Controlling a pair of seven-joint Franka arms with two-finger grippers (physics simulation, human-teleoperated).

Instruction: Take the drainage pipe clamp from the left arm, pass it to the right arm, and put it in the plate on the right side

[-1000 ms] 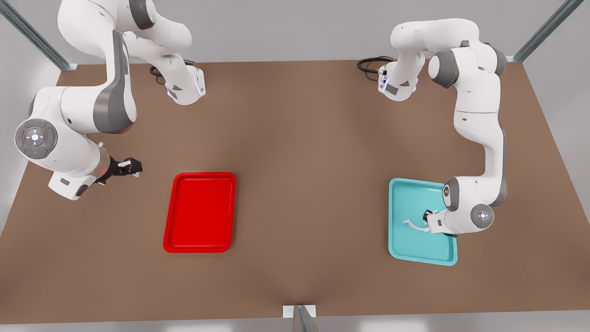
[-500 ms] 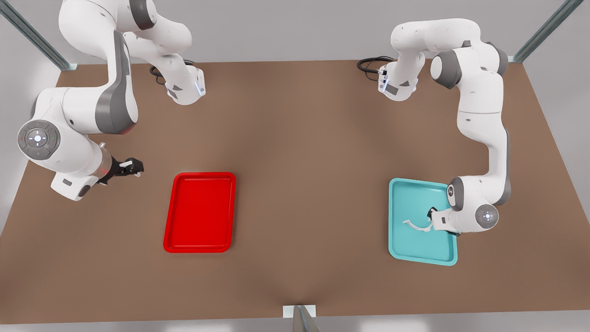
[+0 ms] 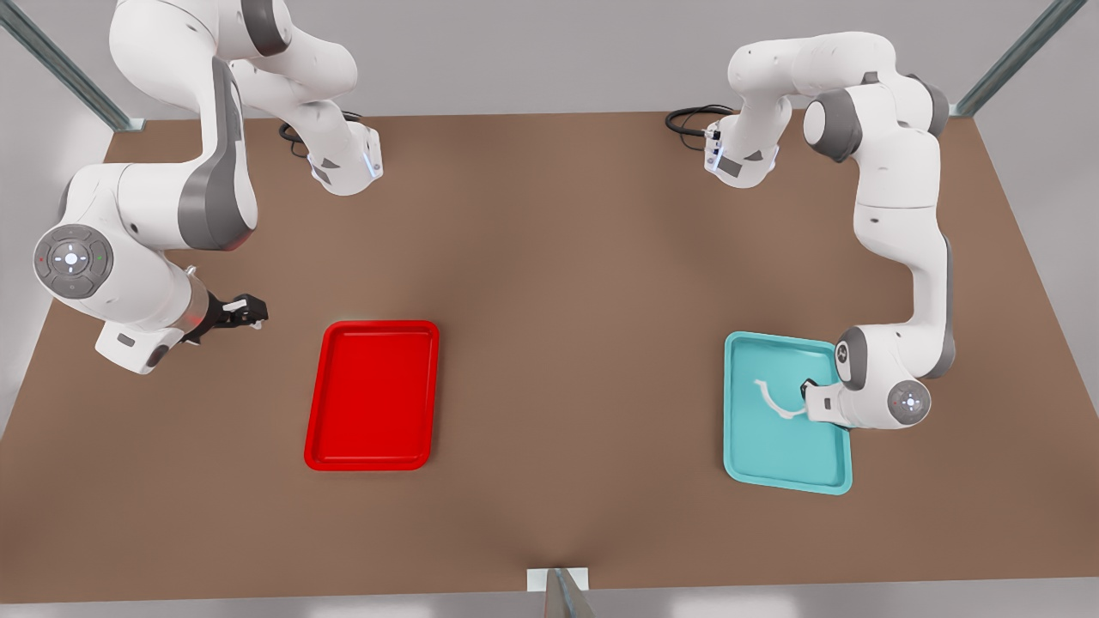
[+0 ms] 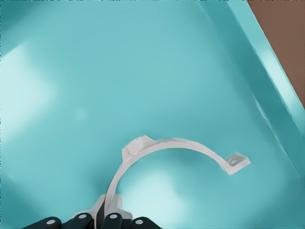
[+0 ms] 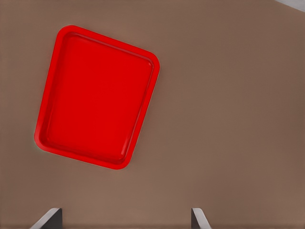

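Our left tool (image 4: 106, 215) pinches the drainage pipe clamp (image 4: 162, 151) above the teal tray (image 3: 777, 459); the front view adds our right tool (image 3: 249, 311), spread open and empty, at ten o'clock from the plate (image 3: 372, 396).

Bare table (image 3: 584, 360) lies open between plate (image 3: 372, 395) and teal tray (image 3: 773, 455).

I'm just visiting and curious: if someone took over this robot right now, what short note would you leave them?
Left tool: shut on the small white half-ring drainage pipe clamp, held over the teal rectangular tray.
Right tool: open, waiting beside the bright red rectangular plate, on the side toward the front view's left.
Done: clamp grasped.
Left: hand it to the right tool, then place it in the red plate.
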